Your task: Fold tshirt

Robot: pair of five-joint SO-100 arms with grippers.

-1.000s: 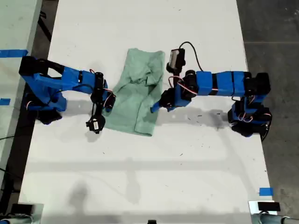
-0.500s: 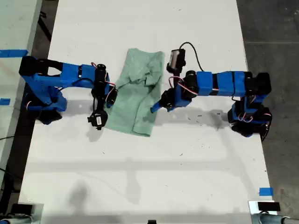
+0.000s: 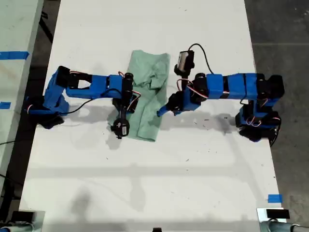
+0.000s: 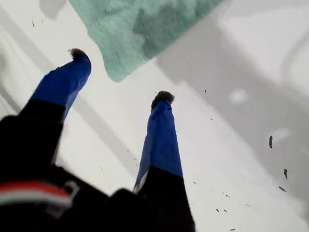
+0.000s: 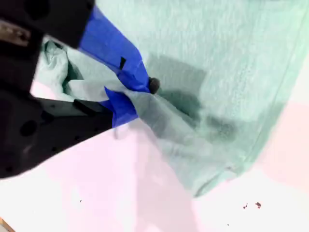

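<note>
The big white table (image 3: 145, 183) fills most of the exterior view, and the tshirt (image 3: 147, 94) lies on it near the middle, already partly folded into a long strip with bumps and wrinkles. One blue arm (image 3: 87, 89) reaches in from the exterior view's left and another blue arm (image 3: 231, 87) reaches in from the exterior view's right. The first wrist view shows my first gripper (image 4: 118, 77) with its two blue fingers (image 4: 161, 140) spread apart and nothing between them, hanging above bare table just beside a corner of the cloth. The second wrist view shows something the exterior view does not show clearly: my second gripper (image 5: 133, 92) is pinched tight on a fold at the cloth's edge, and the cloth is pulled up into a little ridge there. No boxes or bowls show anywhere.
</note>
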